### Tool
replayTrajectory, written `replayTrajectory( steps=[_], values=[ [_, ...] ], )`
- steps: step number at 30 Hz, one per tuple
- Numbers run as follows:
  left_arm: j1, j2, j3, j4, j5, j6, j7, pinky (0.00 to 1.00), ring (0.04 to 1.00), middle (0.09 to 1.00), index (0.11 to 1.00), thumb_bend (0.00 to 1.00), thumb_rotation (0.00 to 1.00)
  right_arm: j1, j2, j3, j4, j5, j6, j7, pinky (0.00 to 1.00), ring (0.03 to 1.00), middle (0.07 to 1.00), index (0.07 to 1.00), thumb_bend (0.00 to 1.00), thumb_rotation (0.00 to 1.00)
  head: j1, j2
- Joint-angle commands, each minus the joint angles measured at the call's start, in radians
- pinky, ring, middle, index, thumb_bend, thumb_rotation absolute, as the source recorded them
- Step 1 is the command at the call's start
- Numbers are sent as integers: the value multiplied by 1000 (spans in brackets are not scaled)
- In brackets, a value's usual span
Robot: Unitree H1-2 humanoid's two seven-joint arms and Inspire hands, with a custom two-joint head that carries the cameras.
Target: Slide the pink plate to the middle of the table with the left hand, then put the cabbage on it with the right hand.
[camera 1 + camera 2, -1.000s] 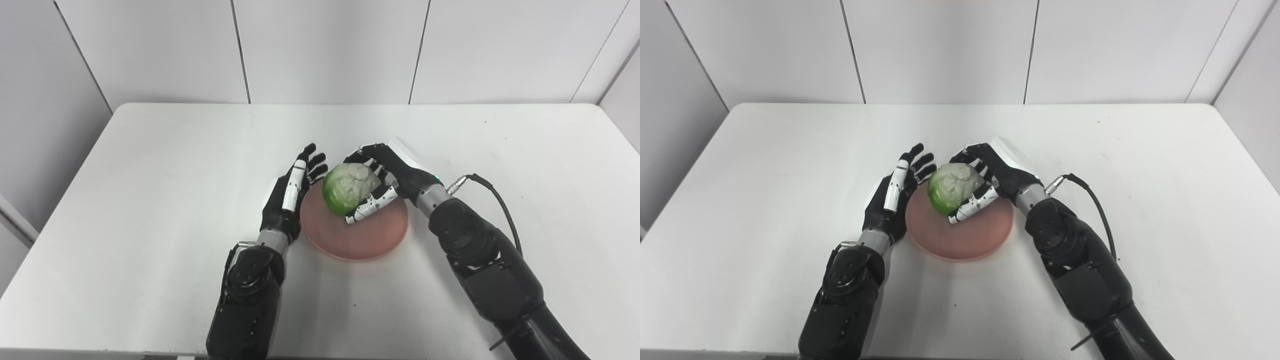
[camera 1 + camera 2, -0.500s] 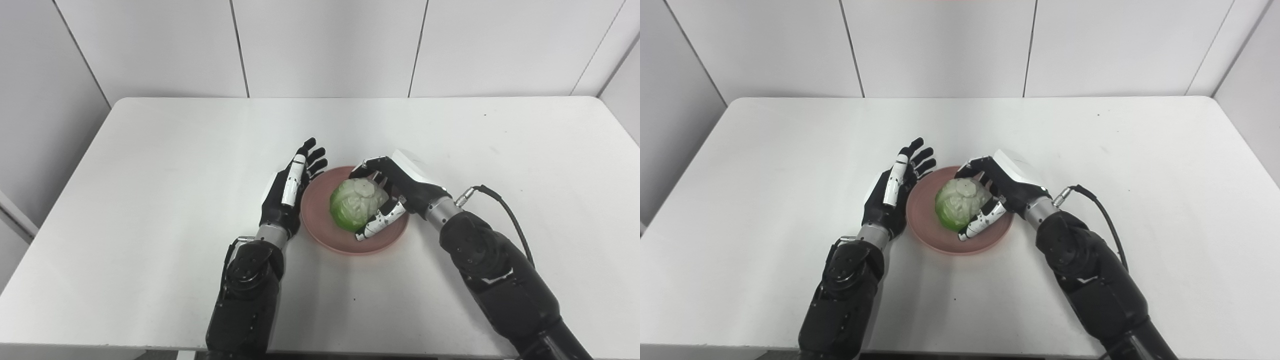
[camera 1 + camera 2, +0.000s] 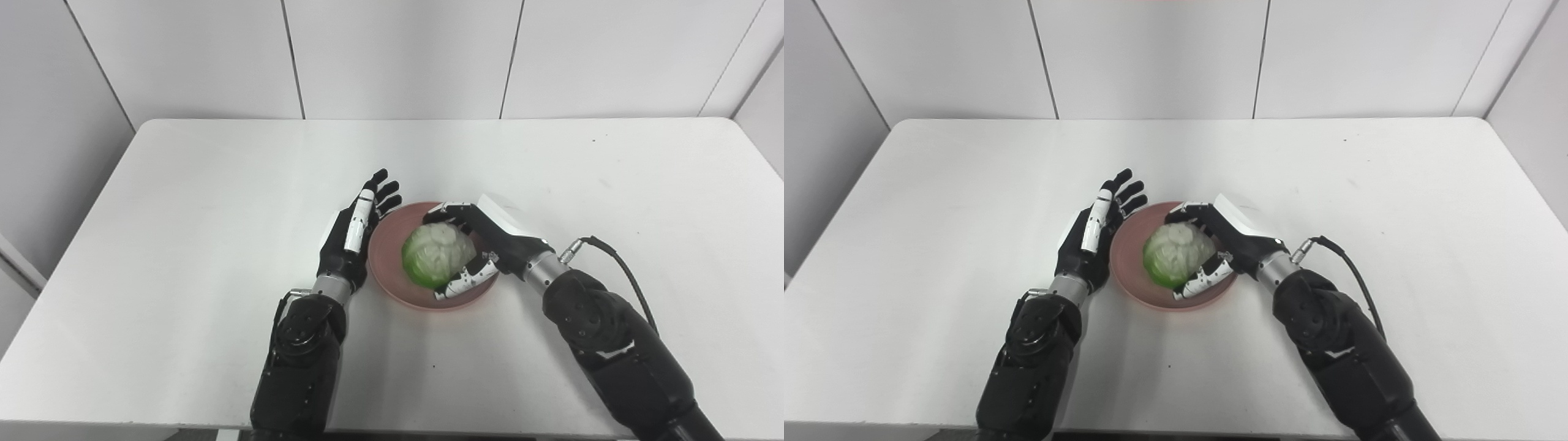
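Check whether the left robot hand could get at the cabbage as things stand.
Probably yes. The left robot hand stands open beside the pink plate, and the cabbage has its left side bare; the right robot hand wraps its other side.

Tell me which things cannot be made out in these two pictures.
- Underside of the cabbage: both views, hidden by its own bulk, so contact with the pink plate is unclear.
- Right hand palm: hidden behind the cabbage.
- Left hand palm: faces away.

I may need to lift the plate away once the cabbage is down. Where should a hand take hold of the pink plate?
Take the round pink plate by its bare near rim, coming from the front: the left hand stands against its left edge, the right hand wraps the green cabbage from the right.
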Motion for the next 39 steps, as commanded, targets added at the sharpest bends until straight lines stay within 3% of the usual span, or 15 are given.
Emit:
replayTrajectory(
  steps=[1,3,6,18,21,23,27,29,30,34,36,39],
  values=[
    [12,10,-1,6,6,37,-2,880,888,901,908,467,1000,-27,-11,3,-46,-18,-27,11,739,879,943,967,993,338,1,0],
    [11,9,-1,6,6,38,0,880,887,899,908,464,1000,-27,-12,5,-50,-31,-22,16,750,930,992,996,1000,419,2,0],
    [12,9,-2,5,8,35,2,878,886,897,906,457,1000,-25,-6,-1,-49,-38,-22,12,768,945,999,1000,1000,451,2,0],
    [10,9,7,12,-4,31,-4,882,885,897,903,457,1000,-23,0,-31,-92,-28,-35,3,758,938,1000,1000,1000,457,-3,-5],
    [10,8,13,19,0,26,5,871,877,890,892,459,1000,-26,-4,-55,-136,-16,-64,-13,764,943,1000,1000,1000,503,-14,-15],
    [12,10,17,18,-1,25,4,865,874,886,887,460,1000,-25,-2,-83,-173,14,-74,-22,778,950,1000,1000,1000,530,-20,-19],
    [15,13,29,18,-15,22,-2,860,877,883,882,444,1000,-10,33,-161,-214,86,-104,-79,899,989,1000,1000,1000,521,-25,-30],
    [19,18,30,19,-11,8,-4,863,876,886,885,448,1000,9,67,-217,-228,84,-99,-150,849,963,1000,1000,1000,638,-25,-35],
    [23,21,29,18,-8,-3,-5,863,876,887,885,448,1000,22,87,-247,-224,87,-102,-193,845,961,1000,1000,1000,646,-27,-40],
    [48,30,21,3,12,-62,-5,898,905,921,916,443,1000,76,182,-367,-190,219,-82,-280,897,955,997,1000,869,958,-27,-46],
    [58,35,17,-7,23,-82,-2,909,916,934,933,434,1000,97,214,-401,-180,296,-78,-279,922,992,1000,1000,797,993,-28,-47],
    [84,34,15,-35,39,-99,11,925,927,945,948,427,1000,149,252,-440,-161,394,-56,-278,976,999,1000,1000,888,1000,-26,-51]
  ],
)
